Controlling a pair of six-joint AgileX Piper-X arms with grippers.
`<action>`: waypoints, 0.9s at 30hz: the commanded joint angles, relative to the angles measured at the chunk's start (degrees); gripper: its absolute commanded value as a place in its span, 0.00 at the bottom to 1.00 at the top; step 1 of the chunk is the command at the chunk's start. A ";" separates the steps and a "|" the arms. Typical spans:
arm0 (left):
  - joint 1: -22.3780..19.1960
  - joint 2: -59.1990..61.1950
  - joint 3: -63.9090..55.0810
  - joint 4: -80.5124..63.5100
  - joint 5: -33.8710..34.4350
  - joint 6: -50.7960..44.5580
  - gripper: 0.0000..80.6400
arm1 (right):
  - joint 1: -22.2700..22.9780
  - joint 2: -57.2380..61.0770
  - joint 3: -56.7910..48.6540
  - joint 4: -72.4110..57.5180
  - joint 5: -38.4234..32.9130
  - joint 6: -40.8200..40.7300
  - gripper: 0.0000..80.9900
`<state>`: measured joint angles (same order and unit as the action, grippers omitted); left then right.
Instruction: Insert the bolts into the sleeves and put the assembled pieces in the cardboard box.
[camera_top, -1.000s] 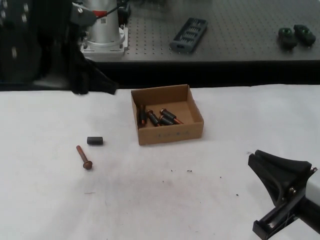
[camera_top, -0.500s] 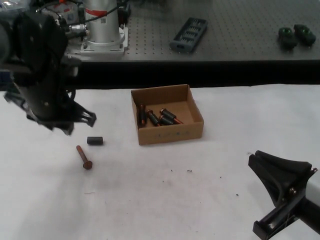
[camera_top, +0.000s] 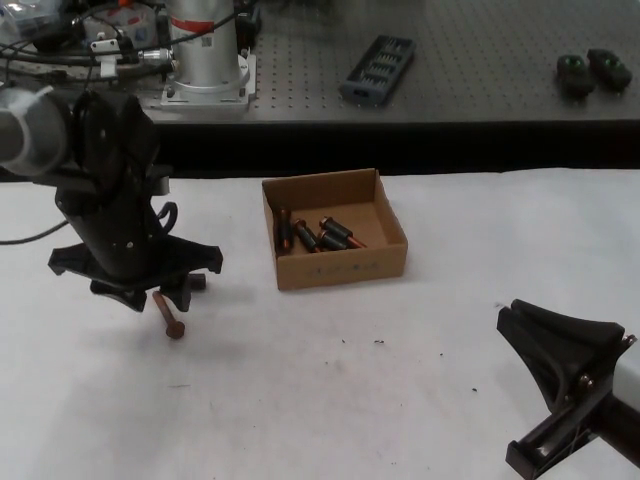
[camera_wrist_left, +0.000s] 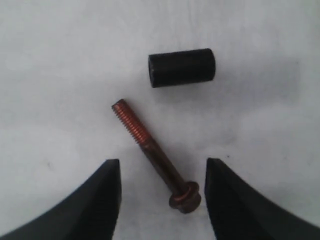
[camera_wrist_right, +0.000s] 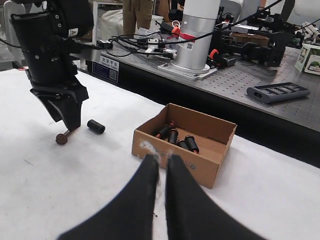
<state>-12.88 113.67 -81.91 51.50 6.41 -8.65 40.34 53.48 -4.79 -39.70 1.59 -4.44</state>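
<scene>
A copper bolt (camera_wrist_left: 150, 145) lies on the white cloth, its head toward the front. Just beyond its threaded tip lies a short black sleeve (camera_wrist_left: 181, 67), apart from it. My left gripper (camera_wrist_left: 161, 172) hangs open right over the bolt, one finger on each side of the head end and nothing held. In the high view this gripper (camera_top: 150, 290) covers most of the sleeve, while the bolt (camera_top: 170, 318) pokes out below. The cardboard box (camera_top: 340, 268) holds several assembled pieces. My right gripper (camera_wrist_right: 162, 160) is shut and empty at the front right, seen also in the high view (camera_top: 512, 322).
The box (camera_wrist_right: 170, 155) stands mid-table, right of the left arm (camera_wrist_right: 55, 65). A metal bench behind carries a silver robot base (camera_top: 205, 60), cables, a black tray (camera_top: 378, 68) and two small black parts (camera_top: 592, 70). White cloth lies bare between the box and my right gripper.
The left arm came in from the back left and came down over the bolt and sleeve, now hiding most of the sleeve in the high view. The right arm stayed still.
</scene>
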 joint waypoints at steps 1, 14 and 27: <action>0.01 0.90 -0.69 -1.32 -0.06 -3.17 0.48 | -0.16 -0.44 -0.18 -2.29 1.37 0.57 0.08; -0.91 4.32 -0.69 -1.49 -0.06 -4.37 0.48 | -0.16 -0.44 -0.18 -3.14 1.37 0.57 0.08; -1.42 5.74 -0.69 1.35 0.29 10.86 0.00 | -0.16 -0.44 -0.18 -3.14 1.37 0.57 0.08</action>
<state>-13.46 117.79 -82.74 50.97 5.20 -7.01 40.34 53.48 -4.79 -40.59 1.59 -4.44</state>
